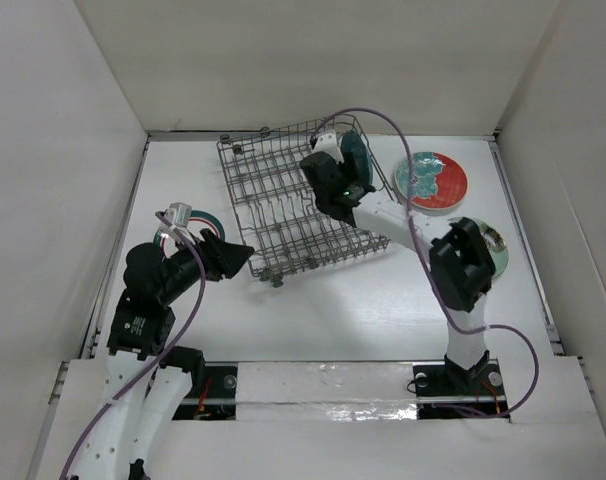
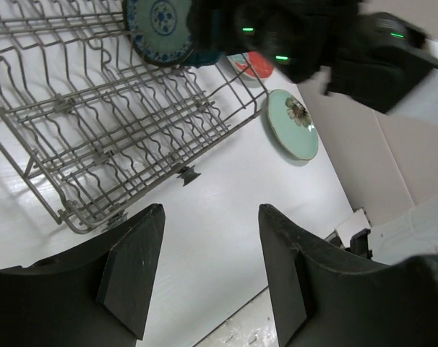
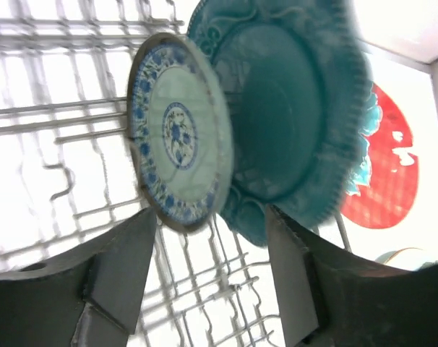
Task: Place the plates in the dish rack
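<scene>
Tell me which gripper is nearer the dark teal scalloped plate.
Right. The right gripper is close beside the dark teal scalloped plate; the left gripper is across the dish rack from it.

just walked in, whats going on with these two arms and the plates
Two arms are loading plates into the dish rack. The dark teal scalloped plate and the small teal patterned plate stand on edge in it, with the right gripper open beside them, holding nothing. The left gripper is open and empty near the rack's near corner. The red and teal plate, the pale mint plate and the white banded plate lie on the table, not yet loaded.
</scene>
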Robot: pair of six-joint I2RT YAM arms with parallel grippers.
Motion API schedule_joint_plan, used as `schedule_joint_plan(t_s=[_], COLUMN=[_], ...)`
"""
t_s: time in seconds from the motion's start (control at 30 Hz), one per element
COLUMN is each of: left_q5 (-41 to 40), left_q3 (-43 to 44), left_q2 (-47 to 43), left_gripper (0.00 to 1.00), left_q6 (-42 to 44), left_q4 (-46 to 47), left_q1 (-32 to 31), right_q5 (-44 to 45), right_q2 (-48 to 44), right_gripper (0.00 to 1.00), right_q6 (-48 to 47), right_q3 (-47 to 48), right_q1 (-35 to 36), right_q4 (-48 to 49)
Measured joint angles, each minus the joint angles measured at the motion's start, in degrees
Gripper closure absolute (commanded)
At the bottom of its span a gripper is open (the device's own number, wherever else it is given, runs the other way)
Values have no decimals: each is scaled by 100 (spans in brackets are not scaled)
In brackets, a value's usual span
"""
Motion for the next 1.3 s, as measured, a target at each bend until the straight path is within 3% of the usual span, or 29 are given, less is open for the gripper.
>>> schedule_joint_plan(t_s=[0.1,0.27,0.3,0.37,0.4,0.43,0.5,0.57,0.6,0.73,0.8,0.9,1.3], left_q5=[-4,-4,-4,0,0,22,37,42,63,35,-11,-59,-22], left_q3=[83,330,369,437,452,470,496,494,483,424,393,334,269], left_q2=[337,953,1060,1311,1432,1580,1895,2218,2374,2865,3060,3316,4465], left_gripper=[53,63,65,85,96,100,100,100,94,52,45,32,41], left_q6=[-109,-374,-435,-634,-732,-815,-968,-1126,-1207,-1427,-1497,-1593,-1801], left_q4=[-9,-31,-44,-50,-63,-96,-175,-214,-223,-201,-162,-127,-442], left_q1=[107,136,136,140,164,227,490,870,1130,2446,3010,3510,3836], right_q5=[-481,-1143,-1231,-1456,-1624,-1759,-1908,-2041,-2118,-2468,-2610,-2806,-3141], right_q2=[-852,-2457,-2734,-3287,-3587,-3875,-4382,-4712,-4806,-4946,-4927,-4868,-4815], right_gripper=[24,25,33,50,78,88,97,96,93,75,64,56,55], right_q6=[195,588,656,787,841,870,984,1060,1108,1318,1379,1464,1567], right_q3=[-522,-1587,-1827,-2411,-2806,-3167,-3792,-4144,-4234,-4448,-4476,-4481,-4481], right_q1=[9,313,413,608,675,732,739,660,601,417,413,413,415], right_q4=[87,632,734,1080,1325,1456,1657,1735,1786,2124,2173,2249,2315])
